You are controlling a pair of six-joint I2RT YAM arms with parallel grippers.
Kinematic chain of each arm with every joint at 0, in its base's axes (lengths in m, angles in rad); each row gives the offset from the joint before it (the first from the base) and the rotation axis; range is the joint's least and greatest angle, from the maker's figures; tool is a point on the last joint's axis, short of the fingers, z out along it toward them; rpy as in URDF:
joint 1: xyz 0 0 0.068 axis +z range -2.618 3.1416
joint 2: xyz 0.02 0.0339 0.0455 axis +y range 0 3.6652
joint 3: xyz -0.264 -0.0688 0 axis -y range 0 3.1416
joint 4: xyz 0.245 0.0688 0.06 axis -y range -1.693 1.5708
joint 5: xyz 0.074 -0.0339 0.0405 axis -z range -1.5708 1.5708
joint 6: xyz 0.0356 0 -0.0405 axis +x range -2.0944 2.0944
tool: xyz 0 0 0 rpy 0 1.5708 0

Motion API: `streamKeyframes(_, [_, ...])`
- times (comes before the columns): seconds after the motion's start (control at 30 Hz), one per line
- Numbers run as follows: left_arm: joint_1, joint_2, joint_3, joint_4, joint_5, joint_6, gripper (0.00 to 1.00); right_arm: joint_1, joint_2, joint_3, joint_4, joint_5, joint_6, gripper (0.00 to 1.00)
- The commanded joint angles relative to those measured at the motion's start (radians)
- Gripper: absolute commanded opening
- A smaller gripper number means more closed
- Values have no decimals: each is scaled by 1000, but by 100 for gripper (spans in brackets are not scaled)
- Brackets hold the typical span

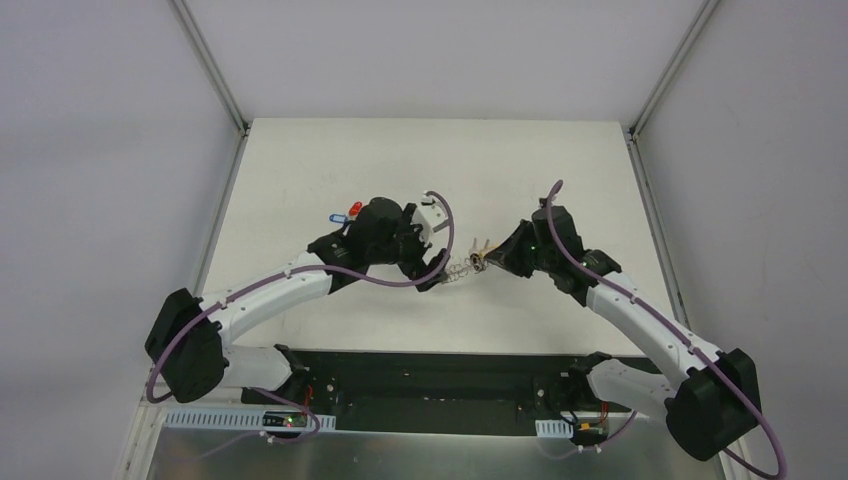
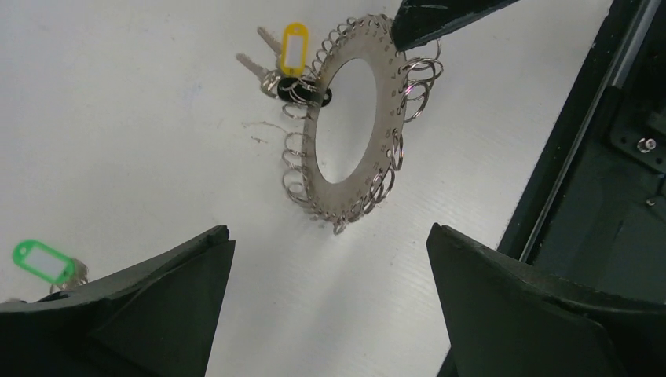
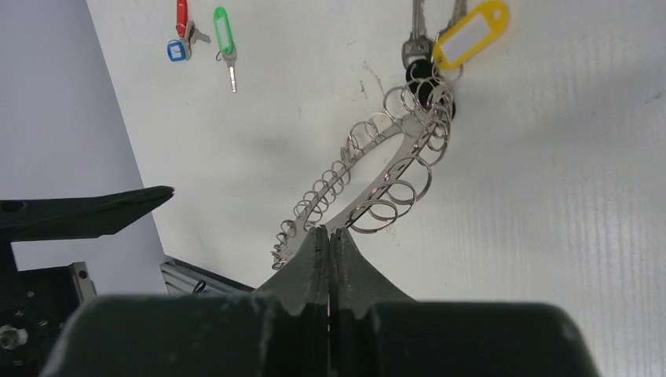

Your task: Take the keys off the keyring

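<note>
Observe your right hand pinched shut on the rim of the large silver-grey metal keyring, ring tilted over the white surface, yellow-tagged keys attached at its far edge, your left hand spread open, near the ring but apart, green-tagged key lying loose.

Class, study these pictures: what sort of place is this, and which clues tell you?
Probably a robotics lab test cell: a white table walled by blank panels on aluminium posts, with the left arm and right arm bolted at its near edge.
</note>
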Motion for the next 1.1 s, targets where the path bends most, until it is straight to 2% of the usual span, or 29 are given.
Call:
streamKeyframes(0.0, [-70, 54, 18, 86, -84, 202, 97, 24, -22, 78, 2, -33, 9, 0])
streamKeyframes(0.13, [-79, 97, 43, 90, -52, 209, 92, 46, -16, 94, 7, -29, 25, 0])
streamKeyframes(0.27, [-81, 135, 66, 90, 15, 209, 80, 64, 2, 123, 2, -31, 32, 0])
streamKeyframes(0.43, [-80, 151, 77, 90, 21, 219, 61, 87, 0, 144, -4, -32, 52, 0])
streamKeyframes(0.57, [-81, 125, 90, 80, 14, 211, 37, 102, -38, 142, -23, -16, 70, 0])
streamKeyframes(0.7, [-81, 96, 107, 55, 31, 219, 0, 104, -85, 125, -15, -12, 84, 0])
streamKeyframes(0.93, [-81, -6, 89, 18, -24, 229, 0, 104, -133, 145, -48, 14, 63, 10])
streamKeyframes(1.07, [-80, -52, 74, 17, -45, 230, 0, 103, -136, 155, -54, 38, 44, 27])
